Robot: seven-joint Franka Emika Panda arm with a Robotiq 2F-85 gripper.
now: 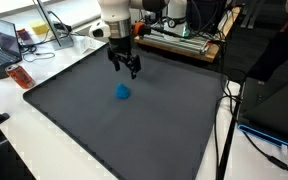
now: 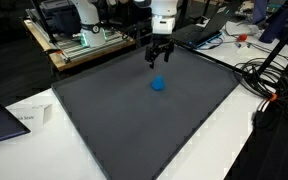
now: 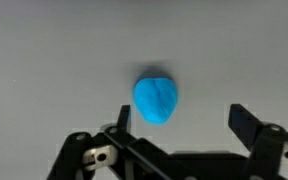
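Your hand hangs over the far part of the dark grey mat, with its fingers spread as wide as they go and nothing between them. You have hold of nothing, and the fingertips are clear of the mat's surface.

The small blue lump lies on the mat, alone, roughly in the middle of its far half. In both exterior views it sits on the near side of the hand, apart from it and lower in the picture; the blue lump touches nothing but the mat.

In the wrist view you look straight down on the blue lump, rounded and a little taller than it is wide. It lies just beyond the hand, closer to the left finger than to the right one, and the grey mat fills the rest of that picture.

The mat covers most of a white table. At its far left edge in an exterior view stand a laptop and a red can. Behind the arm is a metal rack with equipment, and a bundle of cables lies off the mat's right side.
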